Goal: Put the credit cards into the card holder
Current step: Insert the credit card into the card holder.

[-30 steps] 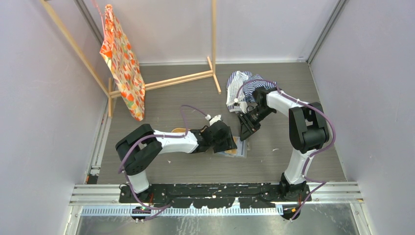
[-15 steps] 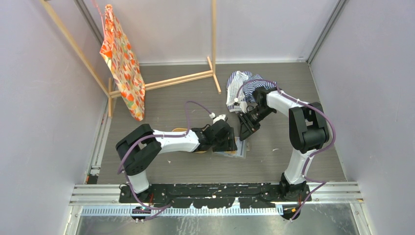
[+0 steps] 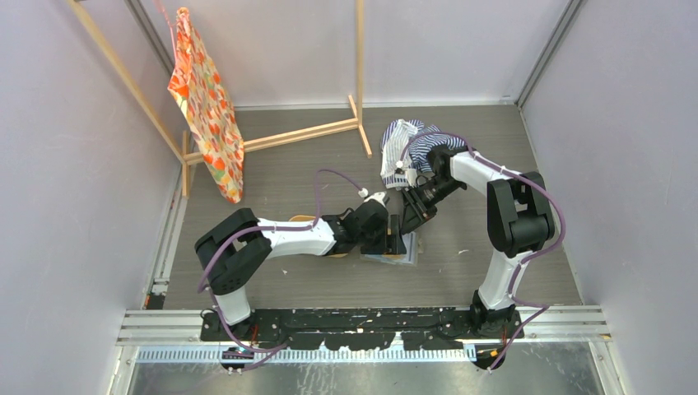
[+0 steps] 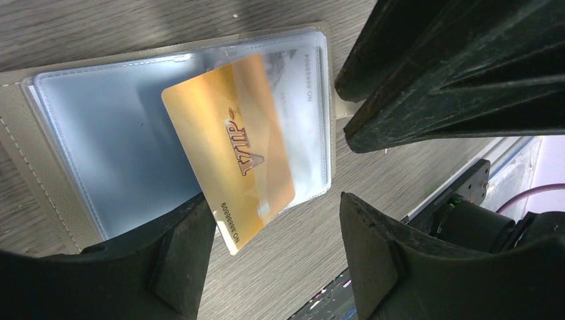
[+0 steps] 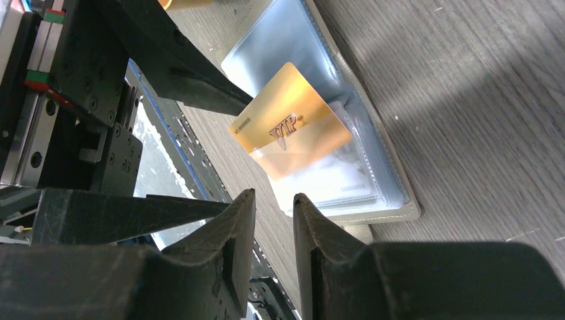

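The card holder [image 3: 406, 252] lies open on the table, clear sleeves up [image 4: 86, 127] [image 5: 393, 197]. A gold credit card [image 4: 230, 143] [image 5: 290, 130] marked VIP sticks partly into a sleeve, its outer corner jutting over the holder's edge. A white card [image 4: 303, 100] [image 5: 333, 183] sits inside the sleeve beneath it. My left gripper [image 3: 393, 234] [image 4: 274, 215] hovers open over the holder, the gold card's free corner right beside one finger [image 4: 180, 253]. My right gripper [image 3: 409, 214] [image 5: 274, 197] hangs close above, jaws a narrow gap apart with nothing between them.
An orange tray [image 3: 303, 219] lies partly under my left arm. A striped cloth [image 3: 407, 144] is bunched behind my right arm. A wooden rack [image 3: 313, 132] with a patterned orange cloth [image 3: 202, 99] stands at the back left.
My left gripper stayed over the holder and opened wider, leaving the gold card in the sleeve. My right gripper barely moved.
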Tool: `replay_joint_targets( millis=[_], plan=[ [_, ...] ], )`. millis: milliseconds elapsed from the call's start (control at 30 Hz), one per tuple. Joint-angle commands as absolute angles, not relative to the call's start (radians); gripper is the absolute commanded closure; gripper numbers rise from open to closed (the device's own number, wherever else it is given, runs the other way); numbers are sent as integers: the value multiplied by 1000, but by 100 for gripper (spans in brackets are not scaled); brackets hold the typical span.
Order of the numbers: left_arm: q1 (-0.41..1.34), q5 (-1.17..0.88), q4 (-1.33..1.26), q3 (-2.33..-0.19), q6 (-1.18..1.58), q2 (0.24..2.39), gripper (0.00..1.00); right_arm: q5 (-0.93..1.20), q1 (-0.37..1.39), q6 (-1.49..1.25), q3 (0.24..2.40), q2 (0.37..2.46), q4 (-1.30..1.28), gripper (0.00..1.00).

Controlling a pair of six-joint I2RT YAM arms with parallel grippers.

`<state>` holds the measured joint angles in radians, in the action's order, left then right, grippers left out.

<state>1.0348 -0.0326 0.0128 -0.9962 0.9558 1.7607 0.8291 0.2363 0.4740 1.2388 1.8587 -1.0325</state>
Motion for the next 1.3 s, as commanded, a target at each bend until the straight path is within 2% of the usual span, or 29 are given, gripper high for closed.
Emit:
replay_joint_targets(
  millis=[0, 467, 833, 1267],
  plan=[
    [1037, -75, -55, -997, 920, 1748, 31, 856, 228, 464, 1260, 1838, -1028, 68],
    [1008, -54, 44, -1008, 945, 1753, 31, 829, 220, 441, 1250, 1843, -999, 68],
    [996, -87, -20, -992, 922, 1753, 32, 935, 218, 316, 1247, 1883, -915, 68],
    [989, -135, 46, -1099, 849, 1836, 32, 883, 195, 313, 1243, 1889, -907, 68]
  ],
)
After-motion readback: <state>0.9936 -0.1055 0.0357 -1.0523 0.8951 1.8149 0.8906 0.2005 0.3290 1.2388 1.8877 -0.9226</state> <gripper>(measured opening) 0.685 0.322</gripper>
